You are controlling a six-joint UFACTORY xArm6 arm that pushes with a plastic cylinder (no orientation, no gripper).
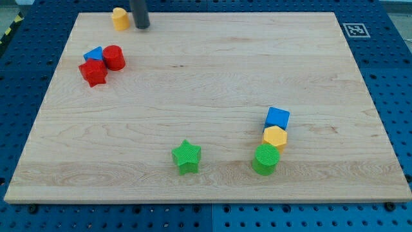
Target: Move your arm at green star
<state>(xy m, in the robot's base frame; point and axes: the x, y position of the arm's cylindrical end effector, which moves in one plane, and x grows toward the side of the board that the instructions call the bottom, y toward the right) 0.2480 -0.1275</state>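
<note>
The green star lies on the wooden board near the view's bottom, a little left of centre. My tip is at the view's top left, just right of a yellow block. The tip is far from the green star, up and to the left of it.
A red star-like block, a red cylinder and a blue block cluster at the left. At the lower right stand a blue cube, a yellow hexagon and a green cylinder in a column. A tag marker is at the top right corner.
</note>
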